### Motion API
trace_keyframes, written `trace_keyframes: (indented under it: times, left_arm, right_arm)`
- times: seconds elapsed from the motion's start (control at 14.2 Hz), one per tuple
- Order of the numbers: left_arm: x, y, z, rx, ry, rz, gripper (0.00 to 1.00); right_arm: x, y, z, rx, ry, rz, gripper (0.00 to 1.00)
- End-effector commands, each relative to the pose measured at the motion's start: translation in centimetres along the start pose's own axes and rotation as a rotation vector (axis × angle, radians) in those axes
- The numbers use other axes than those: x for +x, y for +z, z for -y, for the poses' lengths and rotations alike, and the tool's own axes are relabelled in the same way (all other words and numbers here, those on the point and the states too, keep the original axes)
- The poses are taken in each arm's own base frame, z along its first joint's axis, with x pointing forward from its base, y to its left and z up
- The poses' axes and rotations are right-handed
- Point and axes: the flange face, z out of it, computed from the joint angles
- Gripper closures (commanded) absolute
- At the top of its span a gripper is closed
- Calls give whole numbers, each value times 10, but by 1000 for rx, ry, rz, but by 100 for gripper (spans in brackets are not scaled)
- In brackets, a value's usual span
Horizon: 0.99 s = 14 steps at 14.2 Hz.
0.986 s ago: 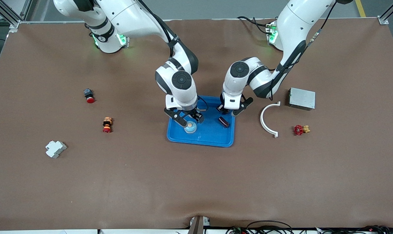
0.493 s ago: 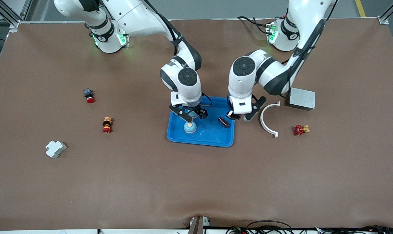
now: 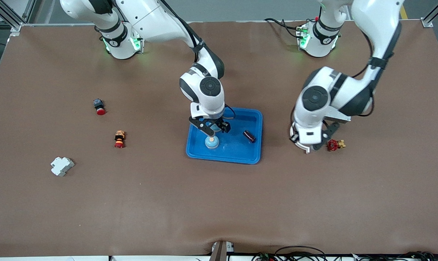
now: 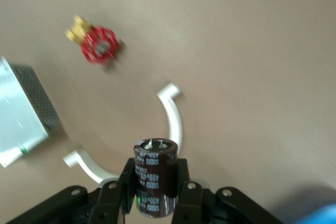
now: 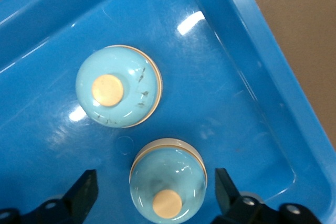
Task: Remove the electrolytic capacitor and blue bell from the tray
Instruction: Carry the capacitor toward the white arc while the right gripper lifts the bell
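A blue tray (image 3: 222,156) sits mid-table. In it a light blue bell (image 3: 212,142) stands upright and a dark capacitor (image 3: 249,136) lies on its side. My right gripper (image 3: 212,129) hangs over the tray, open. In the right wrist view its fingers (image 5: 86,188) stand apart on either side of a second bell (image 5: 168,182) in the tray (image 5: 252,35), beside the first bell (image 5: 118,87). My left gripper (image 3: 307,143) is over the table beside the tray, toward the left arm's end. In the left wrist view it (image 4: 155,184) is shut on a dark brown capacitor (image 4: 156,174).
A white arc piece (image 3: 307,149) (image 4: 173,114) and a red valve (image 3: 333,145) (image 4: 100,45) lie under and beside the left gripper. A metal box (image 4: 21,114) is close by. A red button (image 3: 100,108), an orange-red part (image 3: 119,139) and a white block (image 3: 62,166) lie toward the right arm's end.
My left arm has swung from the tray toward the left arm's end, and now hangs over the white arc. My right gripper has moved slightly down and sideways.
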Motion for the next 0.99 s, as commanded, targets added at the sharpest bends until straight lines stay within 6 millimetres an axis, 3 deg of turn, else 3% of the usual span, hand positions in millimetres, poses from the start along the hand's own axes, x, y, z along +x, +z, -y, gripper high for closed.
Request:
trace_keyframes:
  times: [0.0,0.14,0.21,0.35,0.7,0.85,0.92]
  left_arm:
    - [25,15,29,34,89,37,100]
    - [40,33,48,66,130,46,100]
    - [43,39,53,84,151,28,100]
    - [56,62,67,108,151,24,100]
    - [41,98,52,53,126,70,100]
    - [36,109,45,35,101,77,100]
    - [35,113,43,25,107,77,92]
  right_arm:
    - [0,1,0,1,17,-21,62]
    - [-3,2,0,1,11,-21,78]
    - [-4,2,0,2,-1,-23,100]
    - [-7,-1,2,2,5,-22,100]
    - [-7,-9,5,10,4,-17,100]
    - [-9,-23,6,9,-1,-10,100]
    - [-6,-31,6,-7,-4,-7,100]
